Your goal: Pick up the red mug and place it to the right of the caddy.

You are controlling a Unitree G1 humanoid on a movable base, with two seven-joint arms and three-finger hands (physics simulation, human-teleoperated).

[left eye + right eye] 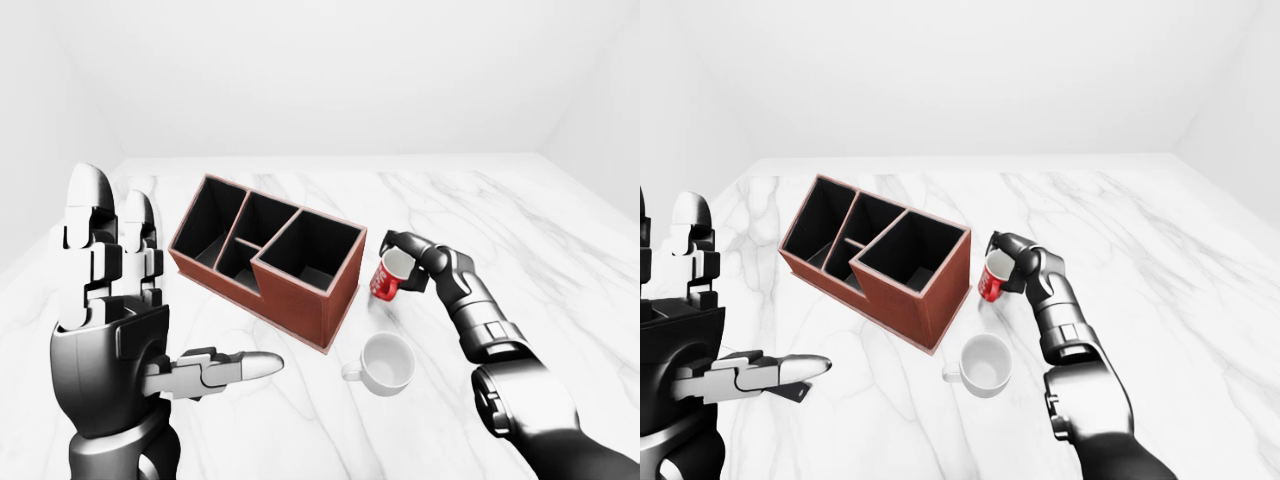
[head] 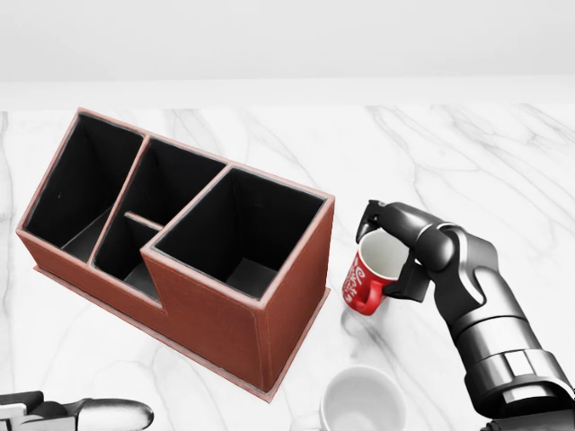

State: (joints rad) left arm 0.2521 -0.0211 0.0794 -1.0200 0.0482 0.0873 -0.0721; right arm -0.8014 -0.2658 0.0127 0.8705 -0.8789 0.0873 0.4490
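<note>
The red mug [image 2: 373, 273] is held tilted, its white inside turned up and toward the head view's right, just to the right of the caddy [image 2: 180, 242]. Whether its base touches the marble table [image 2: 476, 153] or is lifted slightly off it cannot be told. The mug is pinched by the right hand [image 2: 400, 247]: dark fingers [image 2: 370, 218] are hooked over the rim at the top, and another part of the hand is pressed against the mug's right side. White lettering is seen on the red wall facing the caddy.

The caddy is a reddish-brown box with black-lined compartments, set at an angle across the table; its nearest corner lies close to the mug without touching it. A white mug [image 1: 386, 362] is placed upright below the red one, near the caddy's lower corner.

The left hand [image 1: 115, 300] is raised at the left of the left-eye view, its fingers spread and straight, nothing held.
</note>
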